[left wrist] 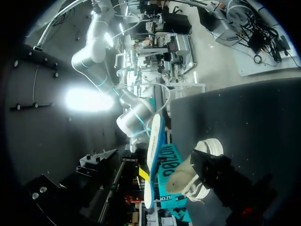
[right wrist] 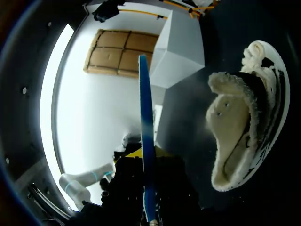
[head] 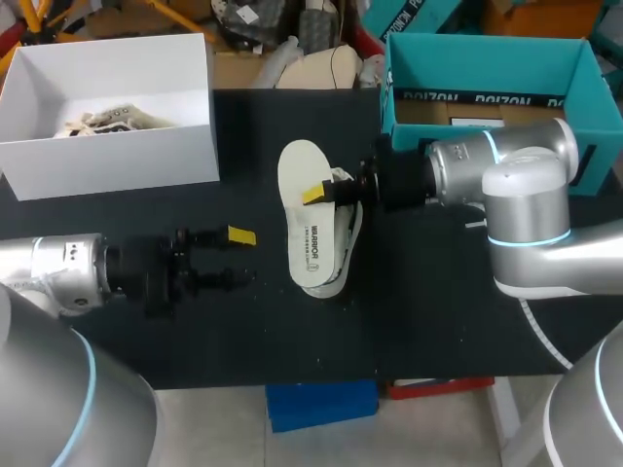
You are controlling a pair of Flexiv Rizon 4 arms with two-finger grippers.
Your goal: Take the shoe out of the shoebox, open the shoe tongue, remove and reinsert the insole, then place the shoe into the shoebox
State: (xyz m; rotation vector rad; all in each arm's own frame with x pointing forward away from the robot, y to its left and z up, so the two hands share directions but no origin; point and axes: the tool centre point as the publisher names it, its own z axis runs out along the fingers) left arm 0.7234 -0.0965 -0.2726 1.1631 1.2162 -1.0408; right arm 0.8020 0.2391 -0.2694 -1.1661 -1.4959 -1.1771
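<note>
Right gripper (head: pixel 322 194) clamps the insole (head: pixel 307 233) mid-frame over the shoe (head: pixel 343 255); left gripper (head: pixel 238 258) gapes empty, lower left; reinserting, boxing seemingly remain.

The insole (head: pixel 310 219) is covering most of the shoe (head: pixel 352 238) in the head view, and the front wall of the white box (head: pixel 117 161) is hiding the lower part of a second shoe (head: pixel 107 122).

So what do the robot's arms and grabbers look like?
The left arm and right arm are fat, shiny silver tubes with light-blue rings at the joints. The left gripper and right gripper are black, with yellow tips.
</note>
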